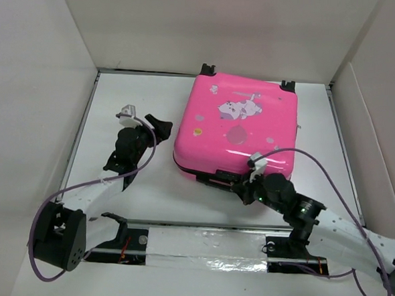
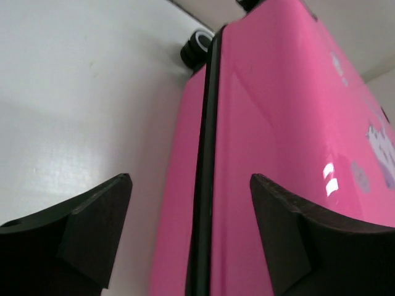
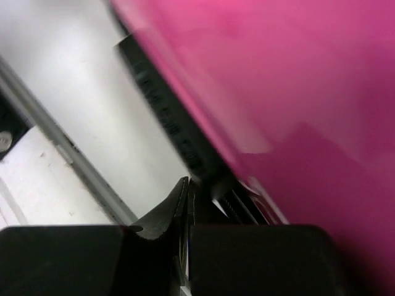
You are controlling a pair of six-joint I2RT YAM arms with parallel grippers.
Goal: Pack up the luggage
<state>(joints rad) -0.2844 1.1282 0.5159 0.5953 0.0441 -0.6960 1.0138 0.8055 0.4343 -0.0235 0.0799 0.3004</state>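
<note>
Right gripper point(image 3: 187, 185) fills the bottom of its wrist view. Its jaws are pressed together, tips right up against a black edge band point(image 3: 163, 117) on the luggage point(image 1: 239, 124). We cannot tell whether anything thin is caught between them. Pink shell runs above and right of the tips, and the white table point(image 1: 148, 185) lies to their left.

Left gripper point(image 2: 191, 185): jaws spread wide, gripping nothing. Ahead of them is the side of the case, its black seam point(image 2: 203, 154) running straight away from the gap with pink shell on either side. One black wheel point(image 2: 196, 48) sits beyond the jaws at the seam's far end. In the overhead view this gripper stands just beside the case's left side, not touching.

Surface: plain matt white board. White panels point(image 1: 225, 29) wall off the back and both sides. A strip of shiny tape point(image 1: 204, 252) runs along the near edge, behind both grippers. Purple cables point(image 1: 330, 166) loop off each arm.

The case lies flat and closed, printed shell up, to the right of the left jaws and just beyond the right ones.

Print: a white cartoon animal point(image 1: 239, 109) with a balloon point(image 1: 236, 134) below it and small scattered dots. Raised marks on the edge band near the right tips are too blurred to read.
</note>
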